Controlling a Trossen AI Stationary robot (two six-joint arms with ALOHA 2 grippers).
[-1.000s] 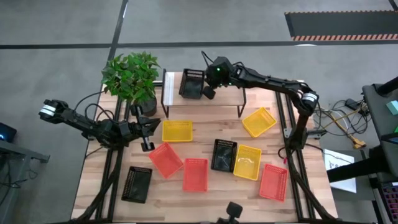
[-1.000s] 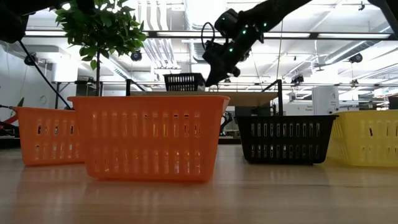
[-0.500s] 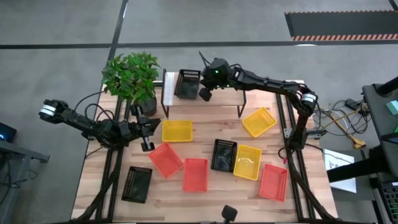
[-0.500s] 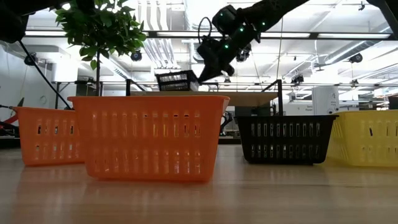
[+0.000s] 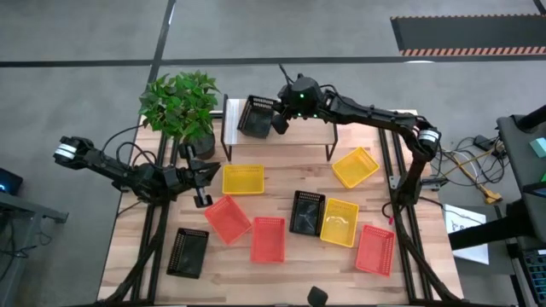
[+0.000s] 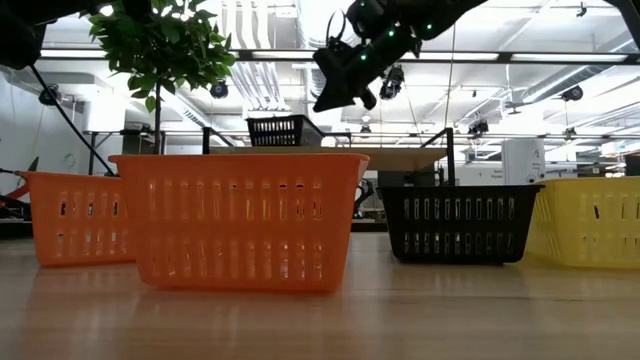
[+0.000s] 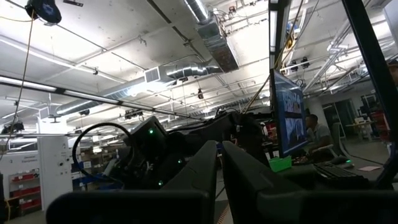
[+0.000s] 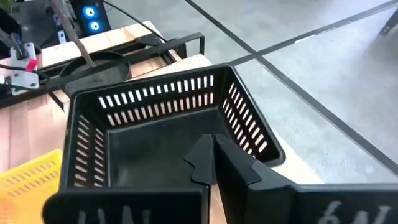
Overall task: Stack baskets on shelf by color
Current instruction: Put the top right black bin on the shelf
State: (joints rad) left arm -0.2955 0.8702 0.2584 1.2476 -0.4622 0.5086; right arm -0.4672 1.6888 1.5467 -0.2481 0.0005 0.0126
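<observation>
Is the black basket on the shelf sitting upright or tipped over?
Upright. The black basket stands level on the shelf in the low view, and the right wrist view looks down into its open, empty inside.

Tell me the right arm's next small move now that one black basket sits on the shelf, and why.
Probably stay over the shelf and nudge the black basket again. The right gripper hangs shut above the black basket on the shelf, apart from it in the low view, and the basket still sits askew. The shelf holds only this basket; eight remain on the table.
</observation>
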